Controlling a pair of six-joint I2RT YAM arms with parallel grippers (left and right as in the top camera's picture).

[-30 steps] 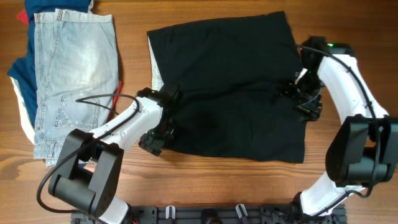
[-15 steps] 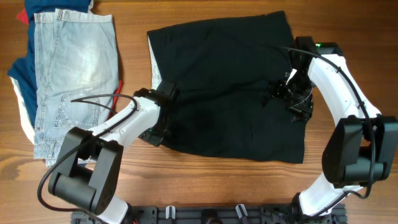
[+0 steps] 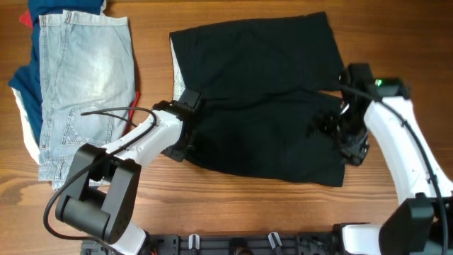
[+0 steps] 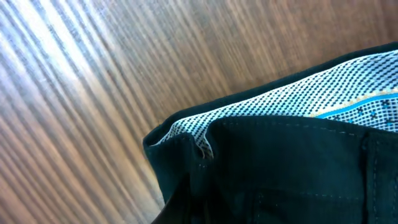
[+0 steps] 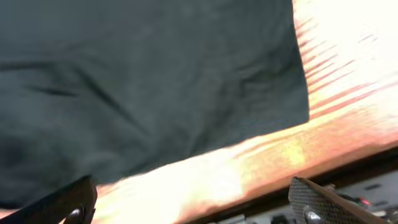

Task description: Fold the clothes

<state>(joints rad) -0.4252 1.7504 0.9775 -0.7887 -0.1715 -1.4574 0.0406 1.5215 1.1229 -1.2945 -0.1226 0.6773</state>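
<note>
1. The shorts (image 3: 255, 92) lie spread flat in the middle of the counter (image 3: 396, 28). The waistband is at their 9 o'clock side and the two legs run out toward 3 o'clock.
2. A fold line between the legs runs from the 3 o'clock edge in toward the centre. The far leg lies at 12 o'clock and the near leg at 6 o'clock.
3. The speckled white lining (image 4: 292, 99) shows along the waistband. In the left wrist view the waistband's corner stands a little proud of the wood.
4. The left gripper (image 3: 185, 131) sits at the waistband's near end, at about 8 o'clock on the shorts, and touches the fabric edge. It is closed and holding the cloth.
5. The right gripper (image 5: 193, 193) is at about 4 o'clock on the shorts, over the hem of the near leg. Its fingers (image 5: 68, 202) stand wide apart and hold nothing. The hem's corner and a strip of bare counter lie between them.
6. The denim shorts (image 3: 85, 85) lie at 9 o'clock from the black pair, near but not touching.
7. The denim shorts rest on navy, red and white garments (image 3: 21, 81), which poke out at their 9 and 12 o'clock edges.
8. A black cable (image 3: 106, 111) from the left arm crosses the denim's 4 o'clock corner.
</note>
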